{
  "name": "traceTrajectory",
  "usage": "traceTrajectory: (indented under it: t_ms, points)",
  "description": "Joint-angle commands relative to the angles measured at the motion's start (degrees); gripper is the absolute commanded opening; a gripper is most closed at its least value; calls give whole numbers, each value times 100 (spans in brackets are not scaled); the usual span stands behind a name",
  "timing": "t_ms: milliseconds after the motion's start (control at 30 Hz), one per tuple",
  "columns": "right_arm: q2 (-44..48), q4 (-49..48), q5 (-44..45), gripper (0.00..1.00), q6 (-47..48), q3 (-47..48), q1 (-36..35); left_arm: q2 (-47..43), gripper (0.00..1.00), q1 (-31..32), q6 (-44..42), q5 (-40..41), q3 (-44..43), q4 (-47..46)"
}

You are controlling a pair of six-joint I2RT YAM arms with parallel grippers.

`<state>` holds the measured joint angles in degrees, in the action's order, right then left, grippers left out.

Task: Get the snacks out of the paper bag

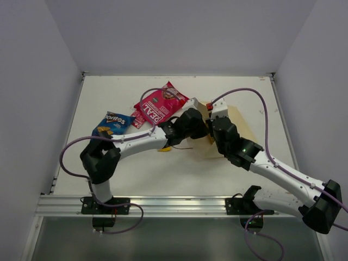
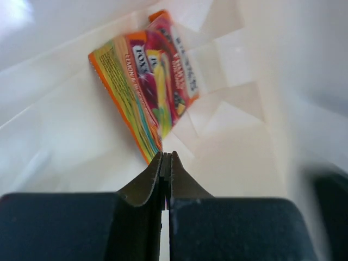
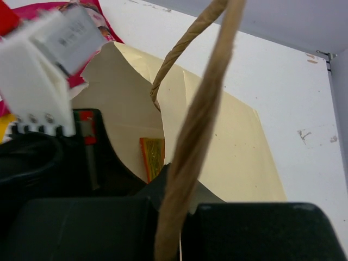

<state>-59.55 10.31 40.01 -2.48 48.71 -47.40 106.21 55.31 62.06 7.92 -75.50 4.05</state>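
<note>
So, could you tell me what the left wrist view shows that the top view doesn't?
Only the left wrist view: the Fox's bag inside, its corner apparently pinched by the shut left hand. Only the top view: the magenta pouch, Doritos bag and both arms. Both: the paper bag, from inside in one, outside in the other.

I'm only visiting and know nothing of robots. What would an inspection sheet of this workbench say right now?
Surface: pale table, slightly scuffed.
Job's things: paper bag lying open; candy bag inside; chip bag, magenta pouch, pink packet, yellow bar outside.
Clutter: nothing seen.
End effectors: left end effector closed, seemingly pinching candy bag's corner; right end effector closed on paper bag's rim.
Cables: purple cables loop over both arms.
Surroundings: plain white walls.
</note>
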Motion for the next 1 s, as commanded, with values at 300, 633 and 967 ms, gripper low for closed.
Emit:
traceTrajectory:
  t_ms: [300,633,967]
  points:
    - [5,-99,464,0,-24,-116,459,-2287,0,-55,-967,973,9,1000]
    - [347,-169,-572,0,54,-142,459,-1649,49,-108,-714,61,150,500]
    - [365,-608,-1118,0,933,-204,459,-795,99,-47,-239,-239,53,377]
